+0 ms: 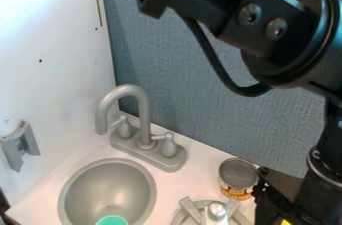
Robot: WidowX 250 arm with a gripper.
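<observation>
A pale wall [63,86] stands at the left, marked by a few small dark holes and a thin brown line near its top, with a grey bracket [21,145] fixed low on it. Below, the whitish counter [200,178] runs into the corner and carries a round grey sink [71,196] set into its top; the rounded end of a teal object [111,220] shows at the sink's near edge. Behind the basin stands a grey faucet [143,114] with two handles, its spout curving to the left. Next comes a blue-grey, woven-looking wall [194,104], which rises behind the counter. In front of it, a grey round fitting [217,211] with raised arms and a shiny centre sits at the bottom. Just behind and right of that, a labelled can [237,176] stands upright on the counter, with the black gripper [268,189] close at its right side; whether the gripper is spread or pressed together, I cannot tell
</observation>
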